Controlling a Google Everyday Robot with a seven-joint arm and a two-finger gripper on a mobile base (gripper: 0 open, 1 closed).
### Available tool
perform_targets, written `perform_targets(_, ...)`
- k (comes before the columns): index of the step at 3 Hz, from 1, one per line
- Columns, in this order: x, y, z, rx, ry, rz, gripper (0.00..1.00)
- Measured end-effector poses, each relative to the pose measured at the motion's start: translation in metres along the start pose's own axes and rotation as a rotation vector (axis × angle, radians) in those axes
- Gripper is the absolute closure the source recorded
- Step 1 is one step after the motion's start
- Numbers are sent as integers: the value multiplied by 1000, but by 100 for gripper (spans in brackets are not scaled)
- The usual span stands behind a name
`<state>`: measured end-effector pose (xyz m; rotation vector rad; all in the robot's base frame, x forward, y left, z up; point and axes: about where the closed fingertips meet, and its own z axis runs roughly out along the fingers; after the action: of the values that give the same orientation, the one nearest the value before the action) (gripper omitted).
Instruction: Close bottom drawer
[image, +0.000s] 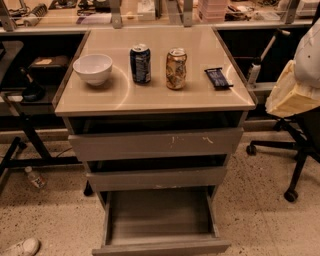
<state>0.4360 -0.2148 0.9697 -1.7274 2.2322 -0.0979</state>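
The bottom drawer is the lowest of three grey-brown drawers in the cabinet. It is pulled far out toward me and its inside is empty. Its plain front lies at the lower edge of the view. The plain middle drawer and the scratched top drawer each stick out a little. My gripper shows as a cream-coloured part under the white arm at the right edge. It is higher than the cabinet top, well above and to the right of the bottom drawer, and touches nothing.
On the cabinet top stand a white bowl, a blue can, a gold can and a dark snack bar. A black office chair stands to the right. A bottle and a shoe lie on the floor at left.
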Motion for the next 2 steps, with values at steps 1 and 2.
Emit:
perform_targets(1,5,26,33,-39,-9,42,100)
perform_targets(2,21,61,97,-104,7,86,100)
